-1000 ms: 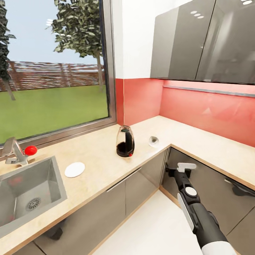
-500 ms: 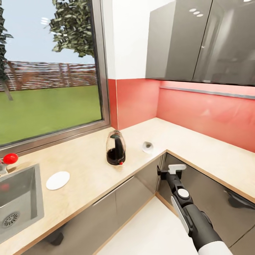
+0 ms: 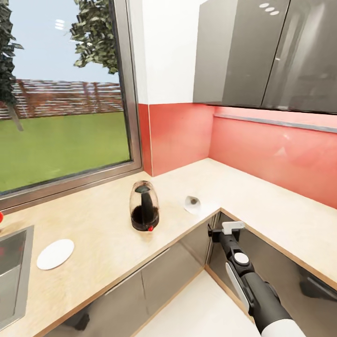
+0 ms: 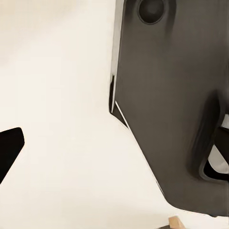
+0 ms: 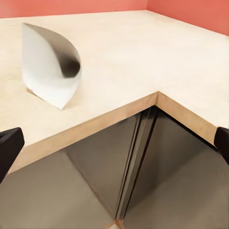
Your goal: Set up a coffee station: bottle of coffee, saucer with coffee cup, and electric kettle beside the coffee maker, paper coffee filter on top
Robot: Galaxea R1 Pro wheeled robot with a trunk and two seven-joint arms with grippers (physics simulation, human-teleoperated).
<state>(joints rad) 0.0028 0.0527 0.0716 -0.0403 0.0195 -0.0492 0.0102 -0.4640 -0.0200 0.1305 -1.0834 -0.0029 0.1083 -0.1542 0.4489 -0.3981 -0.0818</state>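
A light beige countertop point(image 3: 117, 220) runs under the window and turns at the corner along the red wall. On it stands an electric kettle point(image 3: 143, 206), upright, with a dark base. Near it, toward the inner corner, a paper filter point(image 3: 192, 204) lies on its side, close to the edge of the countertop. A white saucer point(image 3: 55, 254) lies flat, well apart from the electric kettle, just beside the sink point(image 3: 11, 276).
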